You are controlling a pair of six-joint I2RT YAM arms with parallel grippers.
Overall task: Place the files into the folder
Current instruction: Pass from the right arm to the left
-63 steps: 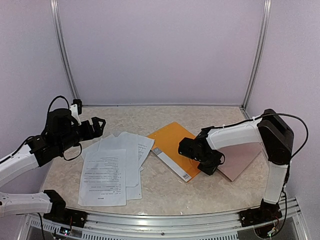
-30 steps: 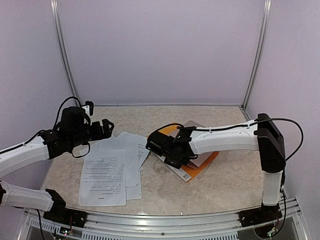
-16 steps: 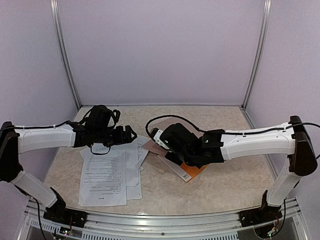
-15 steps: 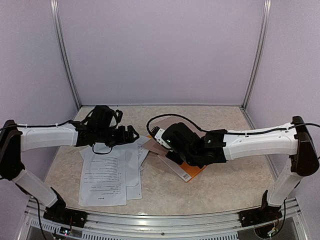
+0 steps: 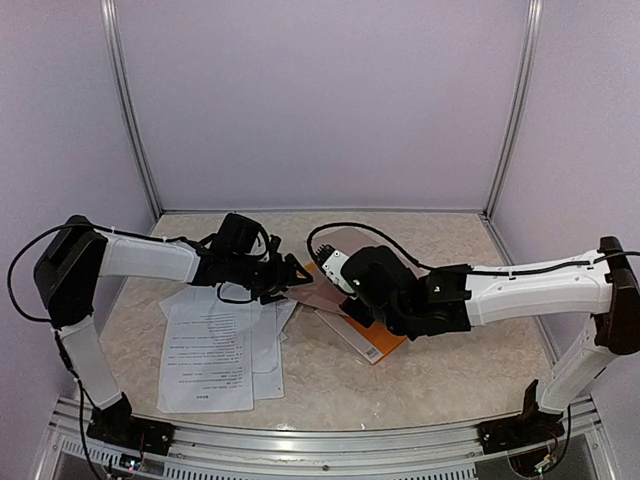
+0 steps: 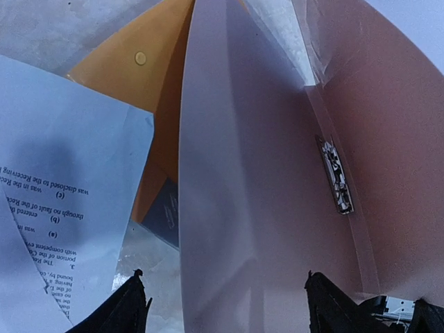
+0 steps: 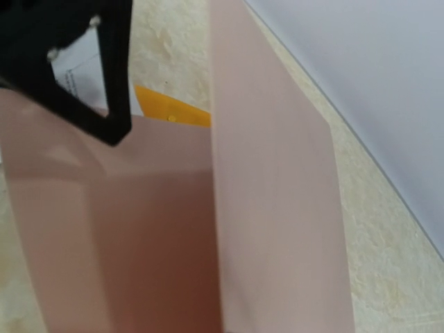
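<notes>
On pink sheet (image 6: 243, 173), clip (image 6: 335, 173) (left wrist)

Orange-yellow on the folder (image 5: 388, 342), pinkish-brown on the board (image 5: 320, 295). White files (image 5: 210, 350), lines of black print; tabletop (image 5: 460, 370) mottled cream-beige.

The right gripper (image 5: 348, 296) has swung the pink flap (image 5: 322, 297) leftward over the folder (image 5: 385, 340). The left gripper (image 5: 298, 275) has reached its edge.
</notes>
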